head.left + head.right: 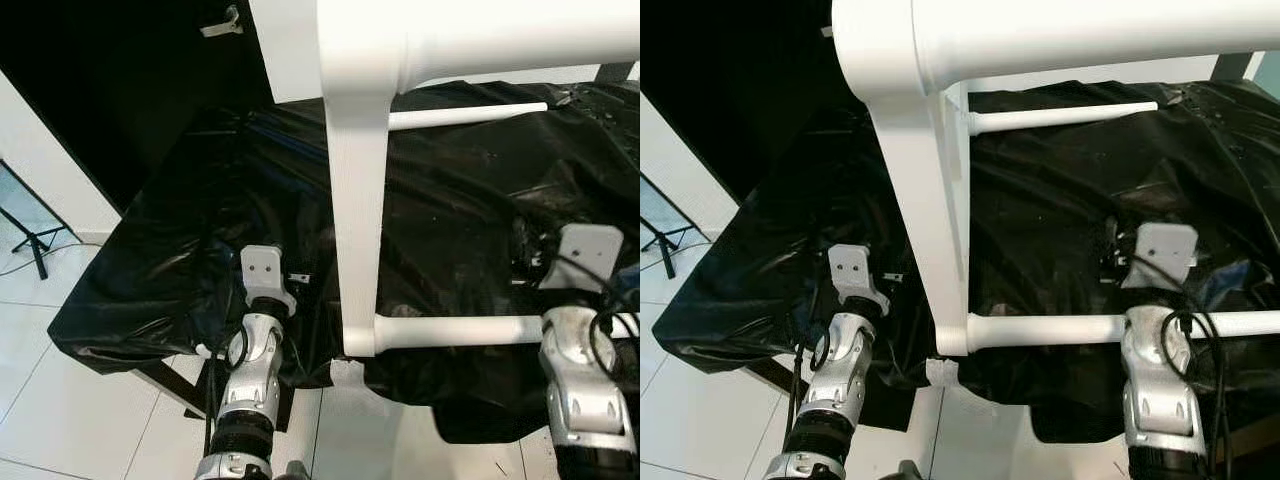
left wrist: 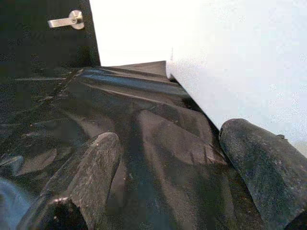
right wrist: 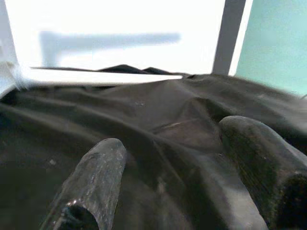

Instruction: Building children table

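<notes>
A white children's table frame lies on a table covered in black plastic sheet [image 1: 170, 250]. Its thick leg [image 1: 357, 200] runs toward me from a fat white top rail [image 1: 500, 40]. A round rung [image 1: 450, 330] branches right near the table's front edge, and a thinner rung [image 1: 465, 115] lies farther back. My left arm [image 1: 255, 360] reaches up at the left of the leg. The left gripper [image 2: 168, 143] is open over the sheet, one finger [image 2: 264, 163] close beside the white leg [image 2: 240, 72]. My right arm [image 1: 580, 380] crosses the near rung, and the right gripper [image 3: 172, 139] is open over bare plastic.
A dark door with a metal handle [image 1: 222, 22] stands behind the table at the left. A tripod foot [image 1: 35, 245] rests on the white tile floor [image 1: 60, 400] at the left. The plastic sheet hangs over the table's front edge.
</notes>
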`<state>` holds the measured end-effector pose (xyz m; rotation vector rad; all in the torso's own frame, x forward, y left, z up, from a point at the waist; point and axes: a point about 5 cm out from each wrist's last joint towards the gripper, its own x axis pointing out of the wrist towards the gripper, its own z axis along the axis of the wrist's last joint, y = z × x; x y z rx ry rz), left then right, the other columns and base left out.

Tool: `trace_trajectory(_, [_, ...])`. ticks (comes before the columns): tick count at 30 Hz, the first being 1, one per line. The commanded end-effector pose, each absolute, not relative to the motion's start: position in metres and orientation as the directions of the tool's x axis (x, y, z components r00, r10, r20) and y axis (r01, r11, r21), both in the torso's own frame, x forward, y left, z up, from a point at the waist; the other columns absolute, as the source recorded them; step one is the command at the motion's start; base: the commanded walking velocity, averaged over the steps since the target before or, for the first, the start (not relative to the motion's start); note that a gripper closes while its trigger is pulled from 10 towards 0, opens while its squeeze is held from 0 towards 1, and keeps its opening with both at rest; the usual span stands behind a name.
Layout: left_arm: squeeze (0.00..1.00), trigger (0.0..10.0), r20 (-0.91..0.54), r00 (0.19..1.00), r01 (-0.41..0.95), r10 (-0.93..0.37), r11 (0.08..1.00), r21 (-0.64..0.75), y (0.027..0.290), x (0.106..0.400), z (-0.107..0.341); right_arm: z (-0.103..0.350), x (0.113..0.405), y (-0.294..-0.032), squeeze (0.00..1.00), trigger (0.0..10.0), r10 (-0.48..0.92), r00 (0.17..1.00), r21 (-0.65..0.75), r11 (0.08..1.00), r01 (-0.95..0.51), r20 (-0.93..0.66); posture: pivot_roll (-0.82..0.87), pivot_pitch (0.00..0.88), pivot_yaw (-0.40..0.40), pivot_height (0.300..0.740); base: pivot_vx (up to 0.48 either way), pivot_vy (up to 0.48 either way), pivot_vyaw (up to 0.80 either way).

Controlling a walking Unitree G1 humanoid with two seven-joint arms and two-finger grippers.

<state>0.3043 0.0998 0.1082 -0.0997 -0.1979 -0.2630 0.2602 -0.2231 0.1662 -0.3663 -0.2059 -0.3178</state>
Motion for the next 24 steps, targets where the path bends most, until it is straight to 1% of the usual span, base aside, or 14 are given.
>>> trace_trajectory(1, [0.0, 10.0, 0.169, 0.944, 0.302, -0.285, 0.949, -0.088, 0.097, 0.293, 0.094, 0.172, 0.257, -0.216, 0.0, 10.0, -0.263, 0.917, -0.399, 0.838, 0.371, 0.3, 0.06, 0.0, 0.104, 0.74, 0.0, 0.0, 0.0])
trace_trajectory(2, [0.0, 10.0, 0.169, 0.944, 0.302, -0.285, 0.949, -0.088, 0.097, 0.293, 0.094, 0.172, 0.257, -0.216, 0.0, 10.0, -0.263, 0.917, -0.399, 0.838, 0.371, 0.3, 0.06, 0.0, 0.104, 0.74, 0.0, 0.0, 0.0])
trace_trajectory(5, [0.0, 10.0, 0.162, 0.942, 0.311, -0.294, 0.946, -0.092, 0.093, 0.293, 0.093, 0.183, 0.248, -0.212, 0.0, 10.0, -0.229, 0.88, -0.576, 0.683, 0.45, 0.417, 0.05, 0.0, 0.106, 0.74, 0.0, 0.0, 0.0])
trace_trajectory(7, [0.0, 10.0, 0.162, 0.94, 0.317, -0.299, 0.944, -0.095, 0.09, 0.293, 0.093, 0.19, 0.243, -0.211, 0.0, 10.0, -0.196, 0.857, -0.633, 0.601, 0.489, 0.477, 0.04, 0.0, 0.107, 0.74, 0.0, 0.0, 0.0])
trace_trajectory(10, [0.0, 10.0, 0.162, 0.938, 0.323, -0.306, 0.941, -0.097, 0.088, 0.294, 0.093, 0.195, 0.239, -0.213, 0.0, 10.0, -0.184, 0.84, -0.649, 0.558, 0.517, 0.511, 0.04, 0.0, 0.108, 0.74, 0.0, 0.0, 0.0])
trace_trajectory(13, [0.0, 10.0, 0.163, 0.937, 0.326, -0.308, 0.94, -0.097, 0.088, 0.294, 0.093, 0.197, 0.237, -0.215, 0.0, 10.0, -0.185, 0.833, -0.637, 0.565, 0.524, 0.521, 0.03, 0.0, 0.108, 0.74, 0.0, 0.0, 0.0])
trace_trajectory(14, [0.0, 10.0, 0.162, 0.937, 0.328, -0.31, 0.94, -0.097, 0.087, 0.295, 0.093, 0.193, 0.237, -0.22, 0.0, 10.0, -0.243, 0.844, -0.587, 0.627, 0.513, 0.479, 0.03, 0.0, 0.108, 0.74, 0.0, 0.0, 0.0])
trace_trajectory(15, [0.0, 10.0, 0.162, 0.936, 0.329, -0.312, 0.939, -0.096, 0.087, 0.295, 0.093, 0.183, 0.24, -0.224, 0.0, 10.0, -0.283, 0.879, -0.489, 0.745, 0.453, 0.384, 0.03, 0.0, 0.107, 0.74, 0.0, 0.0, 0.0])
trace_trajectory(16, [0.0, 10.0, 0.162, 0.936, 0.329, -0.312, 0.939, -0.096, 0.087, 0.295, 0.093, 0.183, 0.24, -0.224, 0.0, 10.0, -0.283, 0.879, -0.489, 0.745, 0.453, 0.384, 0.03, 0.0, 0.107, 0.74, 0.0, 0.0, 0.0])
trace_trajectory(17, [0.0, 10.0, 0.162, 0.936, 0.331, -0.314, 0.939, -0.096, 0.086, 0.296, 0.093, 0.16, 0.245, -0.221, 0.0, 10.0, -0.283, 0.943, -0.185, 0.931, 0.314, 0.177, 0.03, 0.0, 0.108, 0.74, 0.0, 0.0, 0.0])
trace_trajectory(18, [0.0, 10.0, 0.162, 0.936, 0.331, -0.314, 0.939, -0.096, 0.086, 0.296, 0.093, 0.16, 0.245, -0.221, 0.0, 10.0, -0.283, 0.943, -0.185, 0.931, 0.314, 0.177, 0.03, 0.0, 0.108, 0.74, 0.0, 0.0, 0.0])
trace_trajectory(20, [0.0, 10.0, 0.164, 0.934, 0.335, -0.317, 0.937, -0.097, 0.085, 0.296, 0.093, 0.155, 0.247, -0.209, 0.0, 10.0, -0.208, 0.972, 0.199, 0.963, 0.185, 0.105, 0.03, 0.0, 0.108, 0.74, 0.0, 0.0, 0.0])
trace_trajectory(21, [0.0, 10.0, 0.164, 0.934, 0.337, -0.318, 0.937, -0.097, 0.085, 0.296, 0.093, 0.159, 0.247, -0.205, 0.0, 10.0, -0.187, 0.975, 0.281, 0.948, 0.147, 0.12, 0.03, 0.0, 0.109, 0.74, 0.0, 0.0, 0.0])
trace_trajectory(24, [0.0, 10.0, 0.163, 0.933, 0.339, -0.321, 0.936, -0.098, 0.085, 0.296, 0.093, 0.175, 0.248, -0.195, 0.0, 10.0, -0.138, 0.97, 0.326, 0.943, 0.066, 0.202, 0.03, 0.0, 0.109, 0.74, 0.0, 0.0, 0.0])
